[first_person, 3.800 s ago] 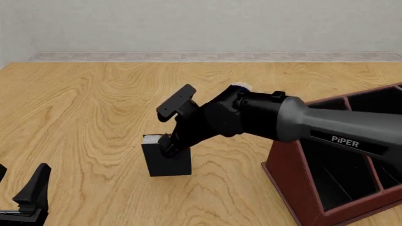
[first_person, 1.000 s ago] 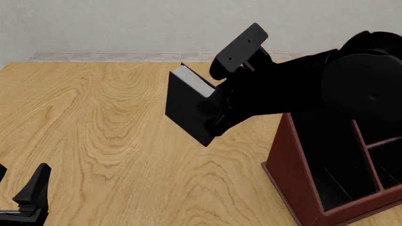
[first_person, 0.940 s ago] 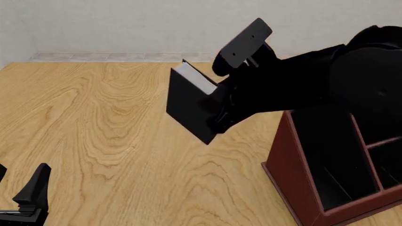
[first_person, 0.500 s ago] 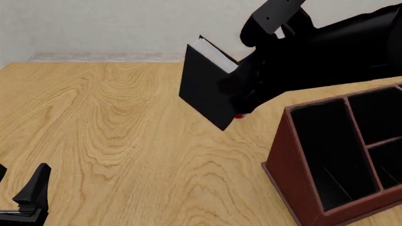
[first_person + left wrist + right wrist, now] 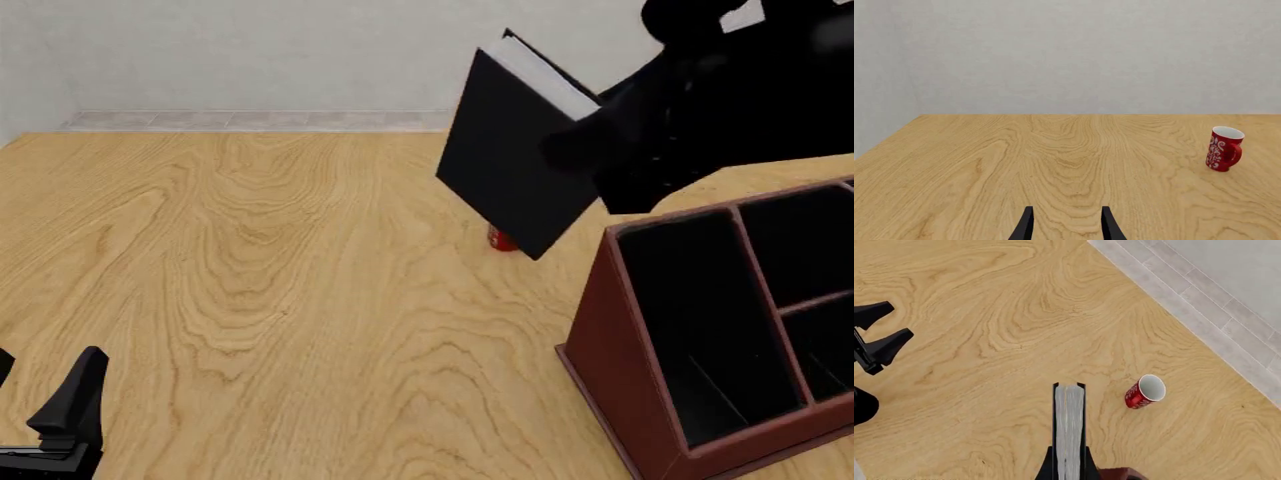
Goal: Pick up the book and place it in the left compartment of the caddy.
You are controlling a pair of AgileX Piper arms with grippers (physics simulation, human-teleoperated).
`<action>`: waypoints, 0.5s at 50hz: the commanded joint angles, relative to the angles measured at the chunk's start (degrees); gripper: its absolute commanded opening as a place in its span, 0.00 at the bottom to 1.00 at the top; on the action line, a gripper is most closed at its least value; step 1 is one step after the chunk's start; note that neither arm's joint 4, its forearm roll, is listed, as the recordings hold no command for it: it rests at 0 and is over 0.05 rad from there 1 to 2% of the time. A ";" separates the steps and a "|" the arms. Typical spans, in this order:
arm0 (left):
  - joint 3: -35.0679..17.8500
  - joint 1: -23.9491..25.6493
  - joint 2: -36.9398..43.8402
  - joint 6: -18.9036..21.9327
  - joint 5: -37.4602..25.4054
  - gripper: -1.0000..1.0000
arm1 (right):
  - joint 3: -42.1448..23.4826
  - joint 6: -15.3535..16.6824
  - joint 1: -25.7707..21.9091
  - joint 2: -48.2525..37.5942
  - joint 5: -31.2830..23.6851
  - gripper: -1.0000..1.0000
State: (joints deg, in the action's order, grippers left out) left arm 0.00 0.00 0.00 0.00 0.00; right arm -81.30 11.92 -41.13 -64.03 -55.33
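**Book aloft, a stiff slab pinched near one end**

Starting at our left, the left gripper sits low at the near edge of the table, its two fingers spread with nothing between them; the left wrist view shows only bare wood and the red cup ahead of it.

Moving right, the book hangs tilted in the air, well clear of the table, up and to the left of the caddy. We judge it rigid and fairly heavy for its size: a hardcover will not bend, but its smooth boards could slide or pivot in a narrow pinch.

The right gripper clamps it across the covers, page edges facing the wrist camera, fingers pressing on both boards. That grip near one end leaves a long overhang, so we expect some swing.

Farther right, the left compartment stands open-topped and looks roomy enough.
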 commanded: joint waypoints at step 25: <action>0.00 0.00 0.00 0.00 0.00 1.00 | 2.38 -0.95 9.35 11.61 -7.49 0.00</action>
State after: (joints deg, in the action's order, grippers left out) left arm 0.00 0.00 0.00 0.00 0.00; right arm -78.55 11.75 -34.65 -55.39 -60.45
